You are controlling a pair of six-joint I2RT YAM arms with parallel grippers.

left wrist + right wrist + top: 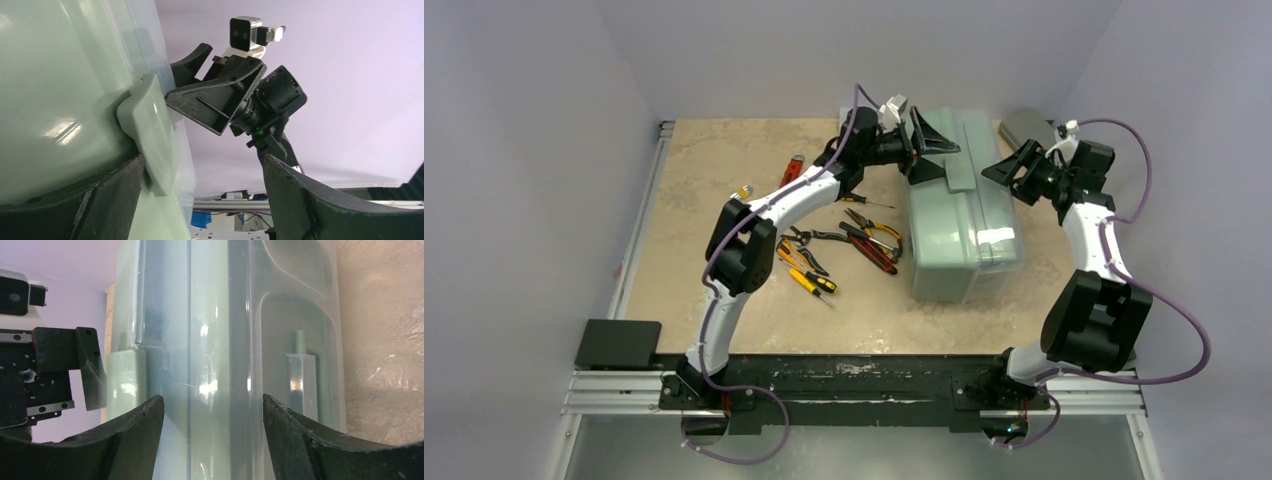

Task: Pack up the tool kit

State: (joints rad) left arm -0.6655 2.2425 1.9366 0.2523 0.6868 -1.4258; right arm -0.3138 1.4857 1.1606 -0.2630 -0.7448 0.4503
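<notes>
Sage-green rectangular plastic toolbox (959,225) with a translucent lid lies between the two grippers. Left gripper (946,160), jaws spread wide, has the box's side latch (147,130) just beside one finger. Right gripper (1007,180), jaws apart and gripping nothing, faces the lid's opposite side.

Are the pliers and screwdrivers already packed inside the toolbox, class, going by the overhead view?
No: the pliers and screwdrivers lie loose on the table, left of the toolbox.

toolbox (962,215): sage-green, translucent lid, right of centre | pliers (873,251), screwdrivers (811,281): scattered just left of it
</notes>
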